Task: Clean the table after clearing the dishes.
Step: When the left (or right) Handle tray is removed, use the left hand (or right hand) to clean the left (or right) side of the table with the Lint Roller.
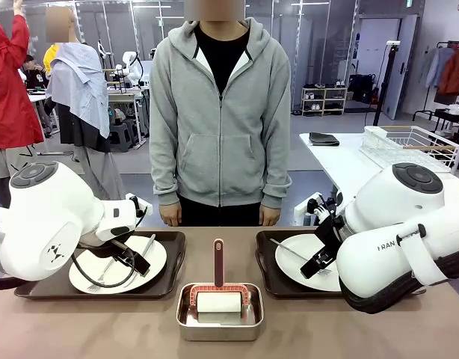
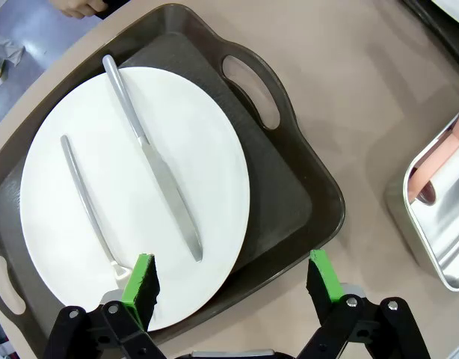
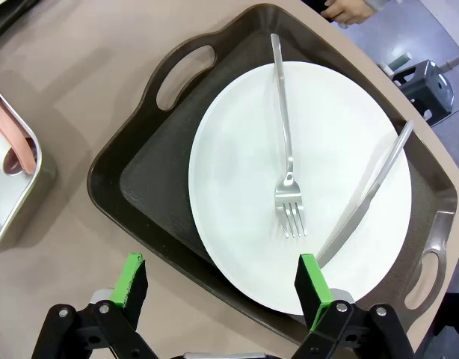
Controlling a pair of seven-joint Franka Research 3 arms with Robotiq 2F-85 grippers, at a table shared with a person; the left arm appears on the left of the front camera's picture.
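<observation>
Left wrist view: the left gripper (image 2: 231,288) gapes wide, nothing between its green pads (image 2: 140,288), poised over the near rim of a dark brown tray (image 2: 289,202). One pad hides the tines of its fork (image 2: 84,194). The right gripper (image 3: 223,288) is spread equally wide and empty over the other tray (image 3: 140,187), which the right arm (image 1: 394,247) partly covers in the front view. Each tray bears a white plate (image 2: 207,149) with fork and knife (image 2: 151,157), on the taupe table (image 1: 327,333), flanking a steel pan (image 1: 219,333).
</observation>
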